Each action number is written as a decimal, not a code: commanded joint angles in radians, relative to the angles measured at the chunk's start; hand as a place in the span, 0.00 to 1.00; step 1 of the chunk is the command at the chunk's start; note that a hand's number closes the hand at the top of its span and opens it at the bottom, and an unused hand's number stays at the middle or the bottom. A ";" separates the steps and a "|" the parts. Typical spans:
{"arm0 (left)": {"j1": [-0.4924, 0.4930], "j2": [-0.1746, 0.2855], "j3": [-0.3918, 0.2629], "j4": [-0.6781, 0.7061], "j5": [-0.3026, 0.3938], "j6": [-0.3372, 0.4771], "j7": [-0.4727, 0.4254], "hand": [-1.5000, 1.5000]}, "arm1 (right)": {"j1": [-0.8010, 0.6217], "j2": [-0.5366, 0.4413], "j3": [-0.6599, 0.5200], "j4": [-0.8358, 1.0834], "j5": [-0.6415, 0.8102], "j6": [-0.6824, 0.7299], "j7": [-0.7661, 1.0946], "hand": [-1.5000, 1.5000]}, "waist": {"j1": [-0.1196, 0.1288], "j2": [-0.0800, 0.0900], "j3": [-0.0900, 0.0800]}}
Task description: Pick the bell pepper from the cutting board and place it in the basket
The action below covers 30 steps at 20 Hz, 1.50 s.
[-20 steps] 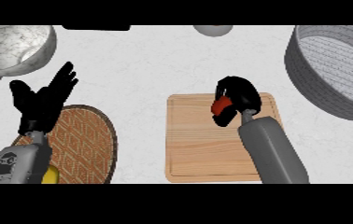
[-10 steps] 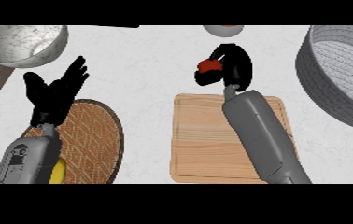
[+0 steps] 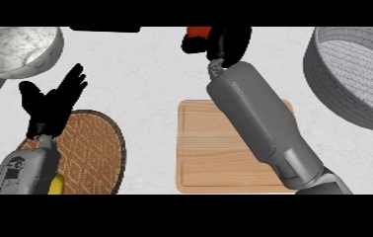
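Right hand (image 3: 230, 42) curled round the bell pepper (image 3: 197, 32), forearm stretched over the cutting board (image 3: 215, 154); left hand (image 3: 50, 107) open

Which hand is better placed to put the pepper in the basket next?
Right. The right hand is curled round the bell pepper, beyond the cutting board, with the basket on its side. The left hand rests open at the left.
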 commanded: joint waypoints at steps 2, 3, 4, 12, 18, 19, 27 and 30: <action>-0.028 0.034 0.035 0.024 0.013 -0.012 0.010 0.50 | -0.146 0.002 -0.003 0.046 0.118 -0.027 0.228 1.00 | -0.028 -0.003 0.000; 0.024 0.046 0.040 0.015 0.014 -0.032 -0.029 0.50 | -0.194 -0.050 -0.097 0.093 0.083 0.033 0.150 1.00 | -0.024 0.000 0.000; 0.014 0.008 0.022 -0.002 0.007 0.000 -0.006 0.50 | -0.255 -0.063 -0.110 0.110 0.093 0.083 0.180 1.00 | -0.024 -0.002 0.000; 0.005 0.017 0.026 0.000 0.002 -0.005 0.005 0.50 | -0.326 -0.145 -0.201 0.248 0.157 0.049 0.142 1.00 | -0.024 0.002 0.000; 0.010 0.026 0.039 0.029 0.003 -0.019 -0.028 0.50 | -0.370 -0.263 -0.253 0.312 0.180 0.090 0.102 1.00 | -0.031 0.000 0.000; 0.009 0.006 0.009 -0.026 -0.004 -0.010 0.008 0.50 | -0.368 -0.264 -0.257 0.393 0.215 0.026 0.116 1.00 | -0.014 0.005 0.000; 0.011 0.018 0.035 0.001 -0.006 -0.004 -0.015 0.50 | -0.306 -0.399 -0.306 0.425 0.231 0.036 0.068 1.00 | -0.031 0.000 0.001; 0.060 0.030 0.048 -0.013 0.007 -0.029 -0.031 0.50 | -0.277 -0.438 -0.330 0.399 0.205 0.067 0.036 1.00 | -0.036 -0.003 0.001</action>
